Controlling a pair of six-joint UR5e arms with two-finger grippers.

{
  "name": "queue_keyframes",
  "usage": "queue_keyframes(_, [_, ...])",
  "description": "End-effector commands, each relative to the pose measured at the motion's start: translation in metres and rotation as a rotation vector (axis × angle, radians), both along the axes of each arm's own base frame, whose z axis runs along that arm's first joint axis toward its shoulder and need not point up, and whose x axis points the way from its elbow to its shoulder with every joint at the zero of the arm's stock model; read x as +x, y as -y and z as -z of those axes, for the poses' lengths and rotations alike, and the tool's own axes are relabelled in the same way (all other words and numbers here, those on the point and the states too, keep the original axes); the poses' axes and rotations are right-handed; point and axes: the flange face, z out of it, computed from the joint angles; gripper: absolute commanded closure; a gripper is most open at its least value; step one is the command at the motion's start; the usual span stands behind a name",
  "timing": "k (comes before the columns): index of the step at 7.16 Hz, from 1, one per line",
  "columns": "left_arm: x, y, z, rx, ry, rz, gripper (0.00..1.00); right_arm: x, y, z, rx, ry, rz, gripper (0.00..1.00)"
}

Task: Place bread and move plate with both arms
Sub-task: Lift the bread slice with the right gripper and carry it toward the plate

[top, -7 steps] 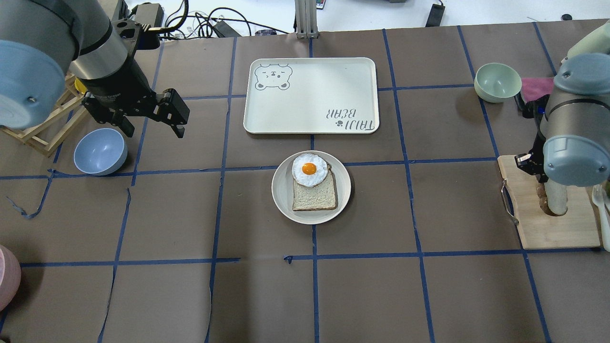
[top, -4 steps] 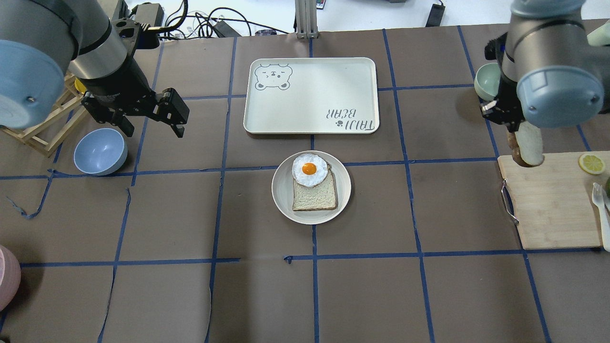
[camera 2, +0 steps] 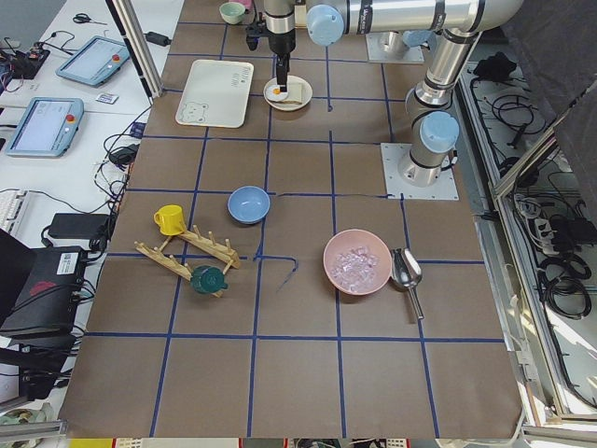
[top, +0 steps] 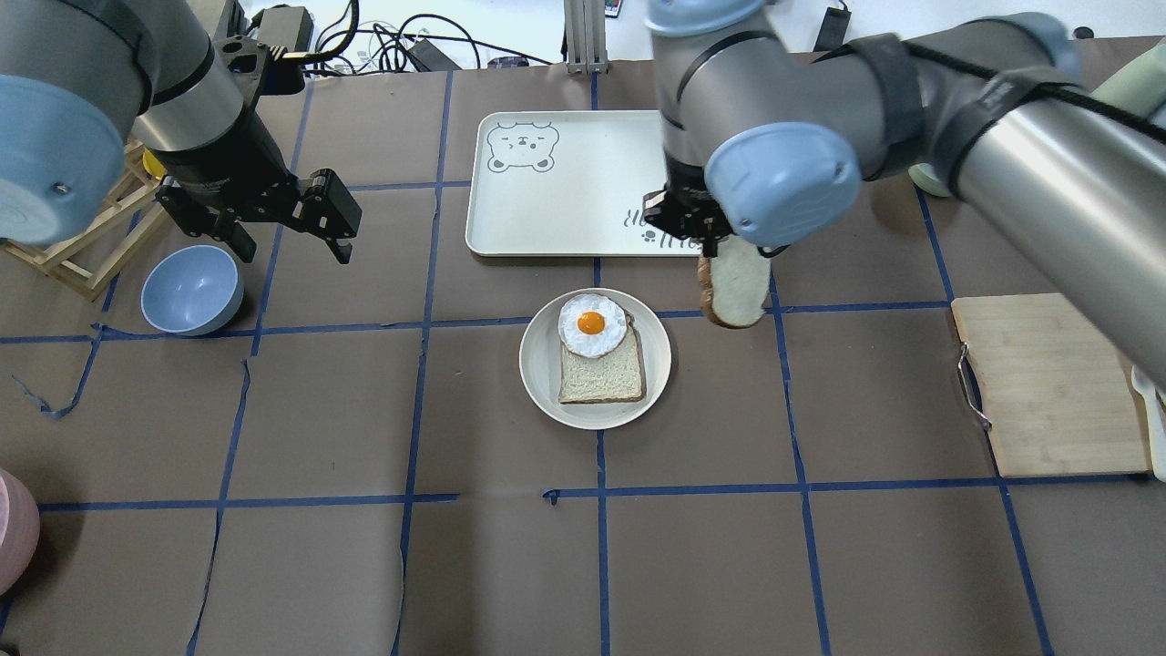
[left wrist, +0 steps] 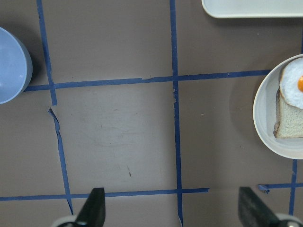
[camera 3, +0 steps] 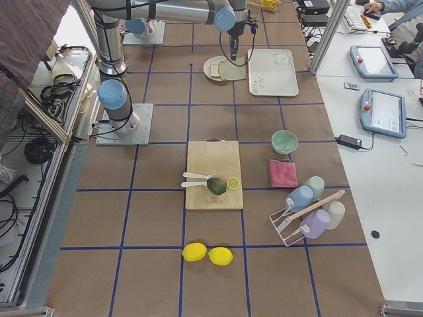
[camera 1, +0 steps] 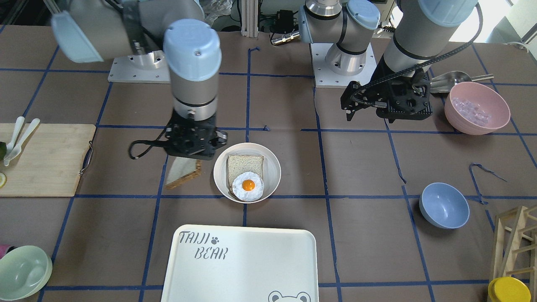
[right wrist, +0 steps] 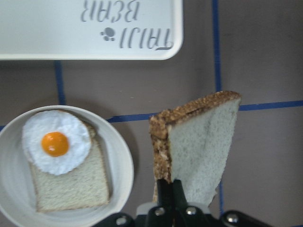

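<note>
The silver-grey right arm (top: 911,91) reaches in from the upper right of the overhead frame. Its jaws pinch 1 edge of the pale, dark-crusted bread slice (top: 734,293), which hangs off the surface with its long axis pointing down and its broad face upright, not flat. In that view the bread sits right of centre, just below the lower right corner of the cream rectangular tray (top: 565,182). The round white plate (top: 530,369) lies just down and left of it, close by but not underneath. The plate already carries a squarer tan-crusted slice (top: 601,374) with a fried egg (top: 592,323) on its upper end. The right arm is clearly the nearer one, so the next move probably calls for a short shift toward the lower left, then laying the slice flat. The left arm (top: 191,100) hovers at the upper left, jaws spread wide and holding nothing, well apart from the plate.
</note>
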Motion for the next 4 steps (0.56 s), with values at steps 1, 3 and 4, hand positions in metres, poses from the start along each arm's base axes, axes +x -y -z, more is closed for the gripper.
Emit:
queue_keyframes(1, [0.002,-0.001,-0.001,0.000,0.002,-0.003,0.00,0.081,-0.032,0.050,-0.015,0.057,-0.002,1.00])
queue_keyframes(3, [0.002,0.000,0.001,0.001,0.002,-0.002,0.00,0.091,-0.036,0.062,-0.003,0.090,0.010,1.00])
queue_keyframes(4, [0.002,0.000,0.000,0.000,0.002,-0.002,0.00,0.092,-0.039,0.073,0.026,0.101,0.004,1.00])
